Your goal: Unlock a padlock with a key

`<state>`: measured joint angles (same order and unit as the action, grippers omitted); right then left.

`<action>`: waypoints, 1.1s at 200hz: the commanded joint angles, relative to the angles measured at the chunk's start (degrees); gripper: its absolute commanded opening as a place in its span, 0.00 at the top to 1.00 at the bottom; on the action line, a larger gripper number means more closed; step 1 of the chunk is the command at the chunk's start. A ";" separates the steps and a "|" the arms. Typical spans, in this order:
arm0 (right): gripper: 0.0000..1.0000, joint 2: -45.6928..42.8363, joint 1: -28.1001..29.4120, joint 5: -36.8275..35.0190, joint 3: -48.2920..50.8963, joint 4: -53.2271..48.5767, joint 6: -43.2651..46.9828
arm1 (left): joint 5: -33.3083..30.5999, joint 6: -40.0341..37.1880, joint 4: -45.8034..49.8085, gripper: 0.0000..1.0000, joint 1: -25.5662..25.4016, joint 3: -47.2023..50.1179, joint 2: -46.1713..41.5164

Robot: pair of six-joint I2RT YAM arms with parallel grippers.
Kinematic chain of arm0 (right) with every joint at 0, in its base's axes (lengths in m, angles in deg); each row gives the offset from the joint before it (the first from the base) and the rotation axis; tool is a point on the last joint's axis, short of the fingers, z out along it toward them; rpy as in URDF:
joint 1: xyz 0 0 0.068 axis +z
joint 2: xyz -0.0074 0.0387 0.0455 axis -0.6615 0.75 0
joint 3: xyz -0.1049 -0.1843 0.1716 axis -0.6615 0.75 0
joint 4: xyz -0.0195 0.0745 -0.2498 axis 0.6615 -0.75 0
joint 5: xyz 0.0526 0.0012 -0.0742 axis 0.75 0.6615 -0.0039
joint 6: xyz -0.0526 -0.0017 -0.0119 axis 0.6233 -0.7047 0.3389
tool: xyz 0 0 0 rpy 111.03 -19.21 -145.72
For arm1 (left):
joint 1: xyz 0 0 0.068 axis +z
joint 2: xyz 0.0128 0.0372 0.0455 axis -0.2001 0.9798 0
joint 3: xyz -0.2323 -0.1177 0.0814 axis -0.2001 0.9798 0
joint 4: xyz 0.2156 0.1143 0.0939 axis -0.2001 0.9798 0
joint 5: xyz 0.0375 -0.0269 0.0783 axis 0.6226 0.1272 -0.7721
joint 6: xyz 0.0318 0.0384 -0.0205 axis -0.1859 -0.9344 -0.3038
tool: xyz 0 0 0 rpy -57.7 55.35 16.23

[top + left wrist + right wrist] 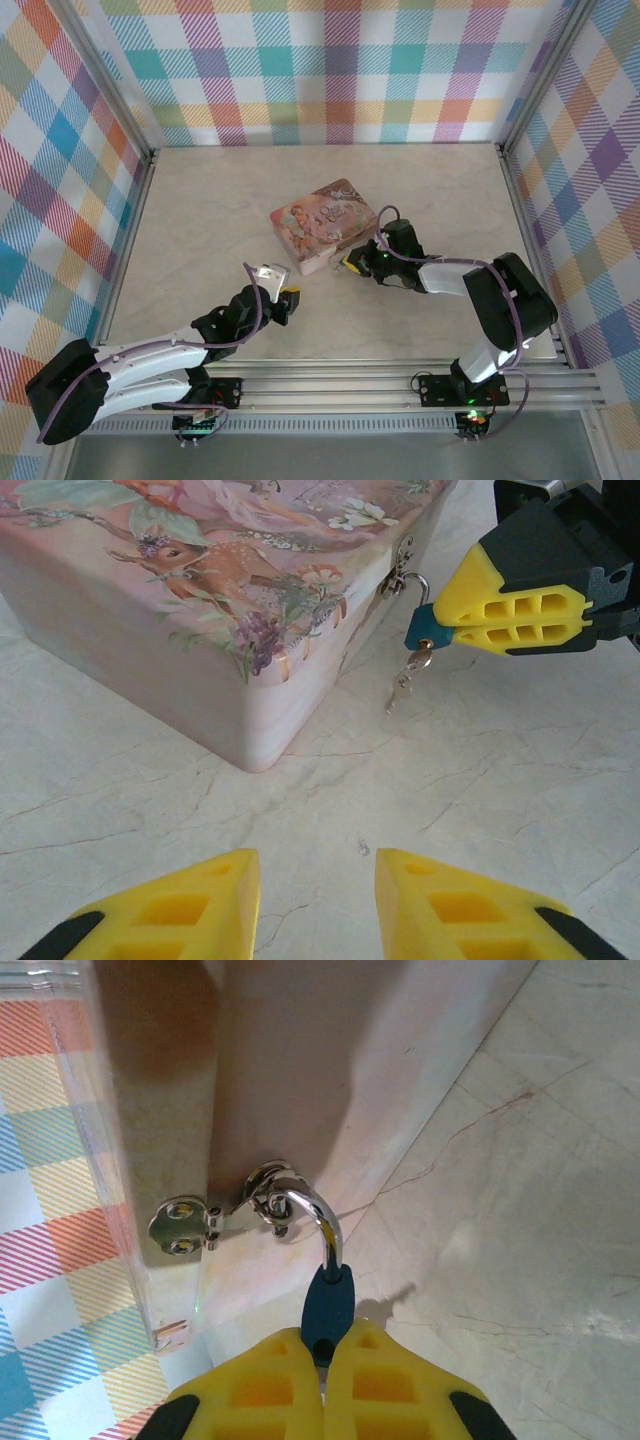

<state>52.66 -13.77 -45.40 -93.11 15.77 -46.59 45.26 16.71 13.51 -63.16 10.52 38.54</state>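
1. Up against the front of the pink floral tin box (200,630), the right gripper (325,1345) is pinched shut on the padlock (328,1300), whose shackle (305,1205) is hooked through the box's hasp (185,1225).
2. Left gripper (315,880) hovers low over the table (500,780) near the box corner, jaws partly apart, holding nothing.
3. Key (408,675) dangles under the padlock.
4. Risk, I reckon: chunky fingers on a tiny key could knock it sideways or pull it out. A hard twist might also drag the box.
5. Keyhole's too small to make out, and I can't tell if the shackle is latched.
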 commanded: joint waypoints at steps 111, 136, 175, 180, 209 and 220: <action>1.00 -2.77 -2.06 -0.10 -2.49 -2.01 2.40 | -3.23 0.63 4.65 0.63 0.44 0.50 -4.90; 1.00 -2.64 -2.06 -0.26 -3.25 -3.08 3.42 | -3.61 0.89 5.25 0.62 0.46 0.93 -5.91; 1.00 -0.91 -2.05 -0.89 -2.19 -2.57 3.58 | -4.02 1.25 5.62 0.61 0.52 1.47 -6.92; 1.00 -0.73 -2.06 -0.89 -1.90 -2.07 3.26 | -3.99 1.23 5.76 0.61 0.47 1.45 -6.92; 1.00 -0.44 -2.13 -1.18 -0.97 -0.43 1.82 | -4.37 1.44 6.55 0.61 0.54 1.38 -7.37; 1.00 -0.69 -2.15 -1.29 -0.96 -0.12 1.53 | -4.64 1.44 6.84 0.60 0.55 1.38 -7.62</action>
<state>51.63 -15.50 -45.92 -94.44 12.47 -44.18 42.17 17.36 18.91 -63.12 10.91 32.14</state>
